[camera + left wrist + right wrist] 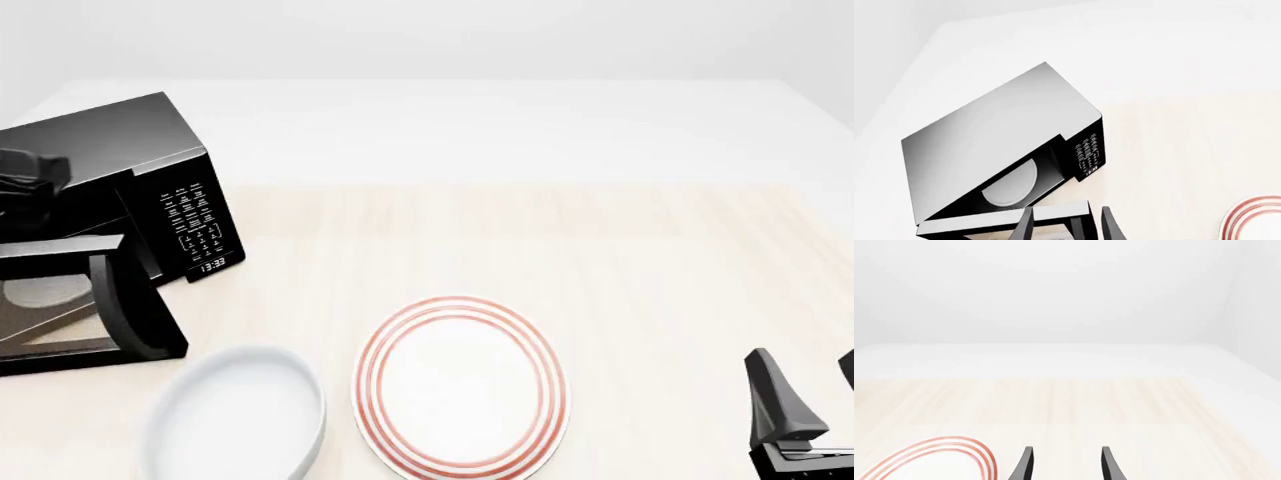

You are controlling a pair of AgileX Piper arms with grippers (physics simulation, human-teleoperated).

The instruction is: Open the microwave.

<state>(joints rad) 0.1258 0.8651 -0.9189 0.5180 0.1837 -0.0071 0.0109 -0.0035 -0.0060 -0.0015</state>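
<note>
Black and boxy, the microwave point(127, 170) sits at the table's point(641, 250) far left, its door point(80, 305) swung wide toward the near edge. The left gripper point(1064, 225) is above the door, fingers spread around nothing. A white bowl point(234, 415) lies just beside the door, a red-ringed plate point(461, 385) next to it. The right gripper point(1064, 465) is parted, empty, well apart.
</note>
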